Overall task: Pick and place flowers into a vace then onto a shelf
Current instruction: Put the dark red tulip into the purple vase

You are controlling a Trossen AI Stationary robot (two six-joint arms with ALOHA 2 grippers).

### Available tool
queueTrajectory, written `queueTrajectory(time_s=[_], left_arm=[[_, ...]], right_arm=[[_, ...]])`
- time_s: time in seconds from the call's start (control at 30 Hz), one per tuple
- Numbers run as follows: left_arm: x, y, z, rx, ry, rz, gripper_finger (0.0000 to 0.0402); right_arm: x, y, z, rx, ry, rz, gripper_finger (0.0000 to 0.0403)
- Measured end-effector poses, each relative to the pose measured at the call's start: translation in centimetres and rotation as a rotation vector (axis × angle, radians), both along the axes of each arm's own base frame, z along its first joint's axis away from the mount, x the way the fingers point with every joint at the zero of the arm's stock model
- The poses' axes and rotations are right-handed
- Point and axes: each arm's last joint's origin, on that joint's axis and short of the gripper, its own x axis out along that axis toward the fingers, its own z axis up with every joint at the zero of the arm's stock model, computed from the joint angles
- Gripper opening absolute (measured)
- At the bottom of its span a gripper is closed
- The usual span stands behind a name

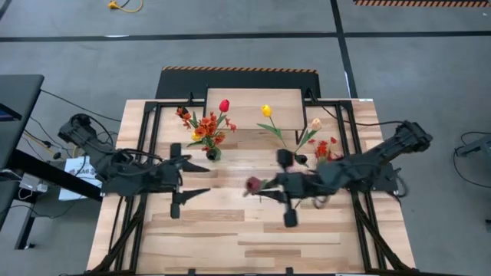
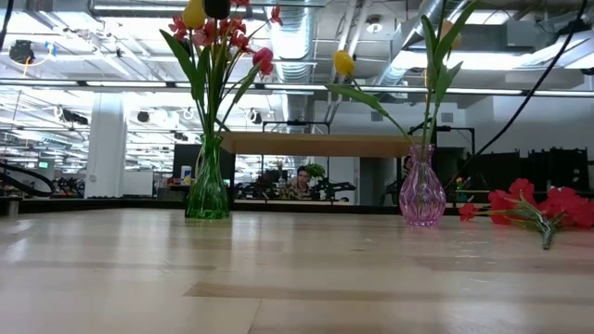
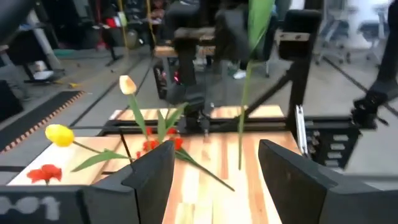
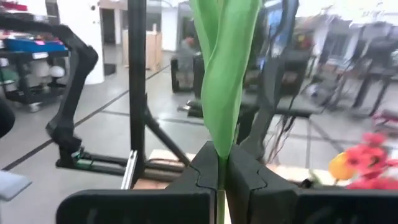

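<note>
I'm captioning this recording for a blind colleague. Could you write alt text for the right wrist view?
The right gripper is shut on the green stem and leaf of a flower, which rises straight up between its two dark fingers. Past them are black frame bars, an out-of-focus workshop floor, and red and yellow blossoms at one edge.

Dark maroon tulip (image 1: 253, 185) clamped by green stem between closed right gripper (image 4: 219, 177) jaws. Green vase bouquet (image 1: 207, 127), pink vase tulips (image 1: 288, 126), loose red spray (image 1: 326, 147) beyond jaws. Shelf (image 1: 254, 108) farthest, bare.
</note>
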Motion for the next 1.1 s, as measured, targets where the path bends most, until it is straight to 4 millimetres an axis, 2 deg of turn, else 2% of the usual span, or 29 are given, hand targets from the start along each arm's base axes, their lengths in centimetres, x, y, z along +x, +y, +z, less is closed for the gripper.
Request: queueTrajectory(time_s=[0.13,0.33,0.5,0.6,0.77,0.9,1.1], left_arm=[[-0.7,0.4,-2.4,-0.04,-0.064,-0.002,0.0224],[-3.2,2.1,-5.6,-0.141,-0.189,-0.07,0.0224],[-5.7,3.1,-6.5,-0.193,-0.255,-0.111,0.0224],[-6.5,3.3,-7.0,-0.188,-0.256,-0.135,0.0224],[-7.1,3.4,-6.9,-0.179,-0.252,-0.161,0.0224],[-7.0,3.3,-7.7,-0.132,-0.19,-0.162,0.0224],[-7.0,3.5,-8.4,-0.097,-0.128,-0.105,0.0224]], right_arm=[[-1.7,1.0,0.1,-0.027,-0.034,-0.066,0.0],[-3.9,1.3,-2.7,0.023,-0.112,-0.098,0.0],[-7.1,1.3,-5.3,0.096,-0.243,-0.055,0.0],[-8.6,1.5,-7.0,0.137,-0.274,-0.018,0.0],[-10.6,1.7,-9.1,0.215,-0.172,-0.09,0.0],[-12.7,1.7,-9.0,0.254,-0.125,-0.259,0.0],[-15.9,1.2,-7.7,0.193,-0.082,-0.54,0.0]])
